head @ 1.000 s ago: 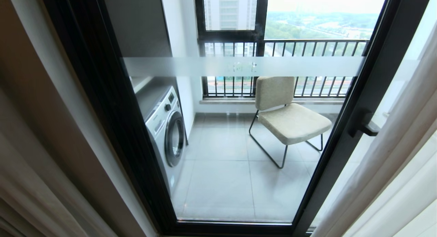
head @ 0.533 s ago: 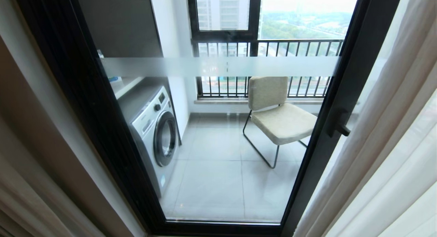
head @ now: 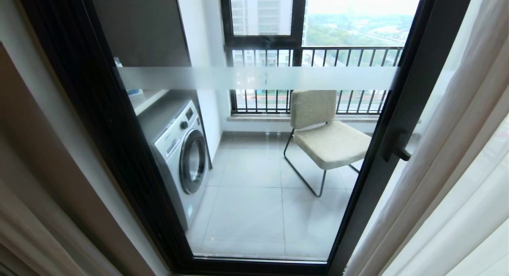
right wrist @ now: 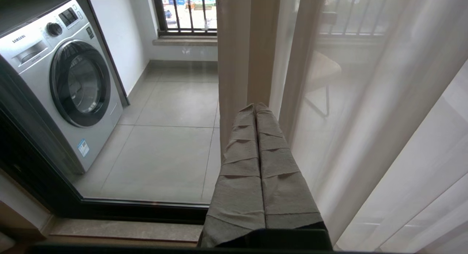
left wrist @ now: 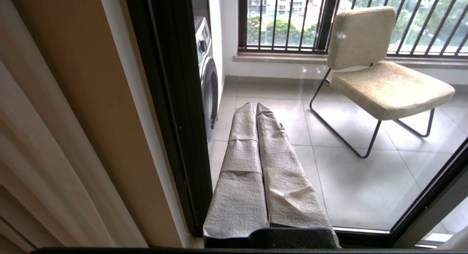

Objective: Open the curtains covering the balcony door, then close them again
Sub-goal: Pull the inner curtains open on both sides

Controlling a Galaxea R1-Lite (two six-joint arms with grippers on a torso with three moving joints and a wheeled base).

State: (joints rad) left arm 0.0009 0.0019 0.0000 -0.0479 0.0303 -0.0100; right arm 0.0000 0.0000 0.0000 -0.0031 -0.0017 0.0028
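Curtains hanging bunched right, balcony door glass showing — left gripper and right gripper both pointing forward, fingers pressed together, holding nothing.

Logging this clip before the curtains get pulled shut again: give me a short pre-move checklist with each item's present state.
1. Curtains drawn aside, balcony door glass uncovered: ok.
2. Left gripper empty, jaws shut, pointing at the glass: ok.
3. Right gripper empty, jaws shut, tips close to the curtain folds; contact: cannot tell.
4. Jaws open enough to take fabric: not ok, both shut.
5. Door handle free of curtain fabric: ok.
6. Fabric free to slide along its top rail: cannot tell, rail out of view.
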